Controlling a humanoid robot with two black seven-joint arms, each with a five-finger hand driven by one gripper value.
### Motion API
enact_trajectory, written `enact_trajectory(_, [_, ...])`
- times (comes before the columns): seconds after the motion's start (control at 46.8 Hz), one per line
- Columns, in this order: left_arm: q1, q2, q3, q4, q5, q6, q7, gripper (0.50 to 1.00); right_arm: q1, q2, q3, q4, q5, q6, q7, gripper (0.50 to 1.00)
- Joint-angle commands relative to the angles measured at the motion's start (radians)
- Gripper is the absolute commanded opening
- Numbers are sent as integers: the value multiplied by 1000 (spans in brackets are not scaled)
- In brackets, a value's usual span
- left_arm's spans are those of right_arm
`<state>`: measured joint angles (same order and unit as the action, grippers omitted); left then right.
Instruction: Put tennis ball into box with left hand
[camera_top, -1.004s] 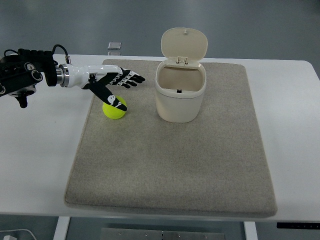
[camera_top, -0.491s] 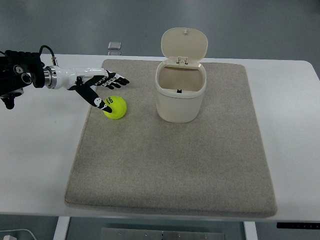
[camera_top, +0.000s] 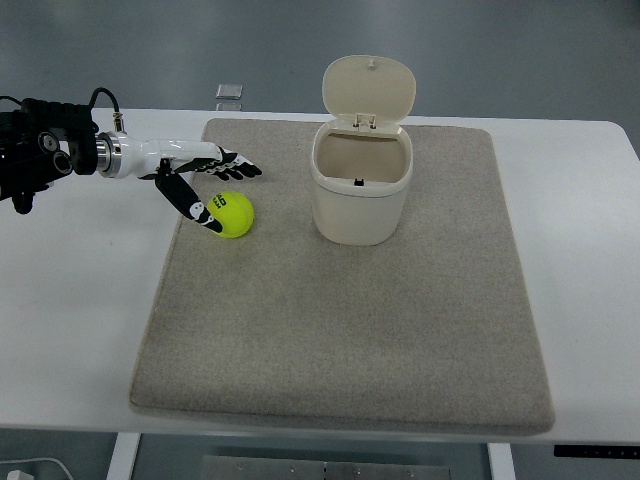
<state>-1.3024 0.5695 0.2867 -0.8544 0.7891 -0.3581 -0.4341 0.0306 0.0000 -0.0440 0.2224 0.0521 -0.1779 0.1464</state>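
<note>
A yellow-green tennis ball (camera_top: 232, 215) lies on the grey mat (camera_top: 340, 330), left of the cream box (camera_top: 361, 187), whose lid stands tipped open at the back. My left hand (camera_top: 215, 185) reaches in from the left edge and hovers at the ball's upper left. Its fingers (camera_top: 240, 166) are spread out flat, and the thumb (camera_top: 192, 204) points down beside the ball's left side. The hand holds nothing. The right arm does not show.
The mat covers most of a white table (camera_top: 80, 300). A small grey object (camera_top: 229, 92) lies beyond the table's far edge. The box interior looks empty.
My left hand moved down and a little to the left, bringing the thumb beside the ball, and has stayed open. The ball sits in about the same spot.
</note>
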Motion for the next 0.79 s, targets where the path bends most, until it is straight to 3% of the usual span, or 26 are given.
enact_trajectory(0.0, [-1,0,0,-2,48,11,0,960,0,0,-1,0,0,0,1,938])
enact_trajectory(0.769, [3,-45,-1,-2,70,44,0,962,0,0,1,0,0,0,1,938])
